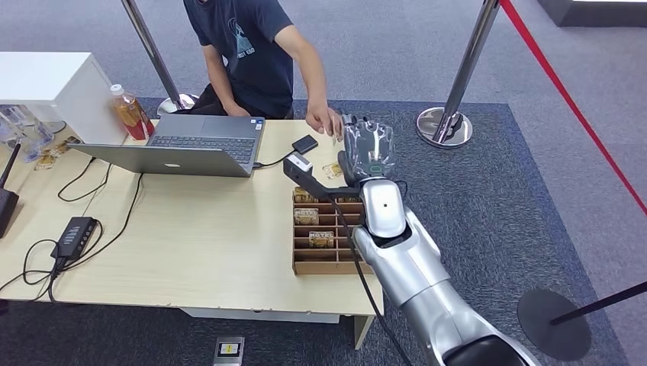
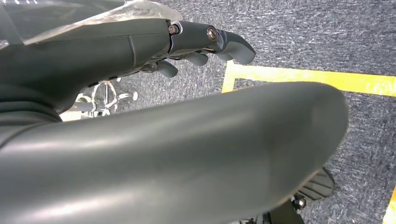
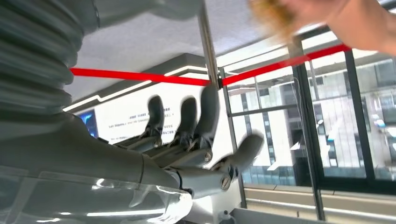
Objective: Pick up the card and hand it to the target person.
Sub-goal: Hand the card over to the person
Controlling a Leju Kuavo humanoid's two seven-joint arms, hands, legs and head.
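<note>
- The right hand [image 1: 368, 149] is raised past the far right corner of the worktop [image 1: 198, 252]; in the right wrist view its fingers [image 3: 187, 116] are bent and spread wide, with nothing between them.
- Just ahead of those fingers is the person's hand [image 1: 324, 120], close but whether it touches them cannot be told. In the right wrist view that hand is a blur holding something brownish, perhaps the card [image 3: 273, 14], too smeared to be sure.
- Just behind the right hand, on the worktop, sits a wooden tray [image 1: 324, 263] whose slots hold more cards.
- A small black box [image 1: 304, 143] lies on the worktop beside the hand, and a laptop [image 1: 191, 146] stands further off on the same side.
- The left hand [image 2: 196, 46] hangs over grey carpet [image 2: 327, 32] with a yellow line; its fingers curl loosely and hold nothing.
</note>
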